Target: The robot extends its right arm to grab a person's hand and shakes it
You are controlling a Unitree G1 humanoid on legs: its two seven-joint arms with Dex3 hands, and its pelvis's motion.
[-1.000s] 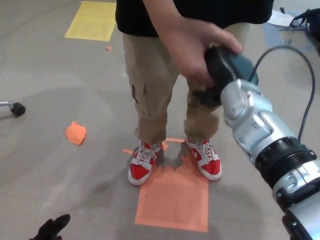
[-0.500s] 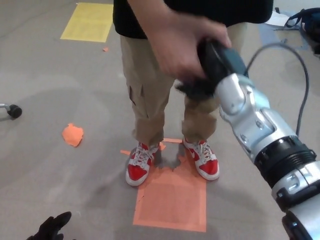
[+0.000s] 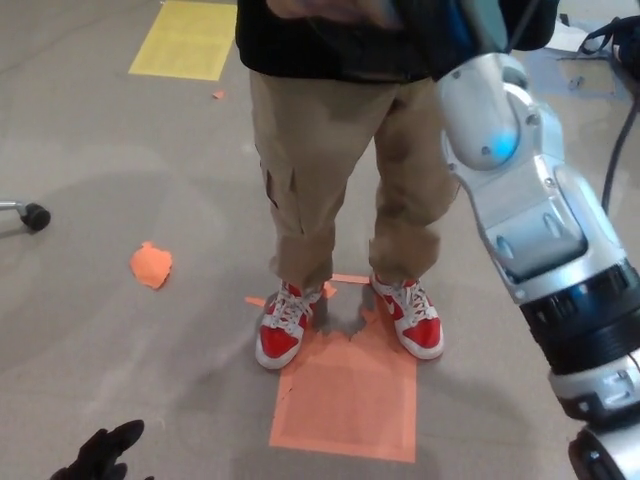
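A person in a black top and tan trousers [image 3: 330,150] stands right in front of me. The person's hand [image 3: 325,8] shows blurred at the very top edge. My right hand [image 3: 445,30] is raised there on its silver forearm [image 3: 530,210], closed around the person's hand; the picture's edge cuts off most of the clasp. My left hand [image 3: 100,458] hangs low at the bottom left, its fingers apart and holding nothing.
The person's red and white shoes [image 3: 285,325] stand at the far edge of an orange floor square [image 3: 345,395]. An orange scrap [image 3: 150,265] lies to the left, a chair caster [image 3: 35,217] at the left edge, a yellow floor patch [image 3: 185,40] at the top, left of centre.
My right hand and the person's hand have swung upward together, from waist height to the top edge of the picture. The left hand has stayed put.
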